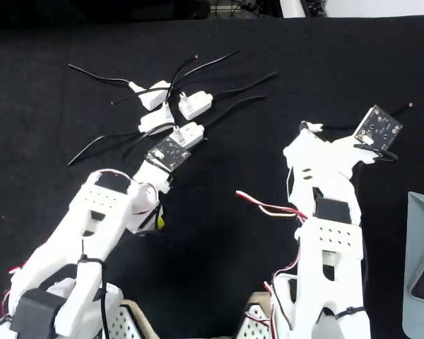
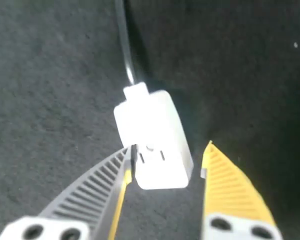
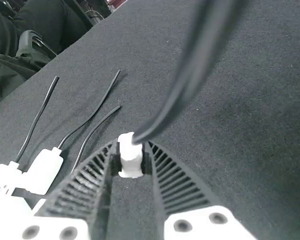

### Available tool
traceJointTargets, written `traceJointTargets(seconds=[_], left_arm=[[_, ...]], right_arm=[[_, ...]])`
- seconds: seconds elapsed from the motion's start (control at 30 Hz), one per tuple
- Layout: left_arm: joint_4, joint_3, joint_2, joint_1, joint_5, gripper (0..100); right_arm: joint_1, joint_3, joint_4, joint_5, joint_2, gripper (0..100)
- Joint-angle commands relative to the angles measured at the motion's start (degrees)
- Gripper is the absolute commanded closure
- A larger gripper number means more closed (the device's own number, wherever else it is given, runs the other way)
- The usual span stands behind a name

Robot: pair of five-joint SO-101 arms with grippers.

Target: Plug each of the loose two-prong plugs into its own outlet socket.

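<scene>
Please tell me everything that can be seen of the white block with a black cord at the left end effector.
The white block is rectangular with rounded edges, plastic by its look. Its near face shows two thin slots, like an outlet socket. A black cord leaves its far end. It lies flat on the black cloth between the open fingers of the left end effector; the grey finger is against one side, the yellow finger near the other.

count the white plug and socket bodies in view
6: rear-left body, front-left body, rear-right body, front-right body, socket between left jaws, plug in right jaws. More may be hidden.
</scene>
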State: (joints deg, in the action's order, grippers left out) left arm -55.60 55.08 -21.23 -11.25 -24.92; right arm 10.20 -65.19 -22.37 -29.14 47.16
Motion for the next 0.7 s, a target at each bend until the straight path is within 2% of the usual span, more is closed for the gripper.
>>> traceJointTargets(seconds=[0.0,0.33,0.67], left_arm=[[2.90,0.66,-0.35,4.18,-0.88,76],[2.29,-1.36,-0.97,11.30,-3.69,76],[-3.87,-13.85,-0.35,19.38,-4.04,76]], right_arm=[[0.44,3.74,0.97,-0.18,-0.22,98.5],[0.44,3.74,0.97,-0.18,-0.22,98.5],[-0.70,3.65,0.88,-0.09,-0.22,98.5]])
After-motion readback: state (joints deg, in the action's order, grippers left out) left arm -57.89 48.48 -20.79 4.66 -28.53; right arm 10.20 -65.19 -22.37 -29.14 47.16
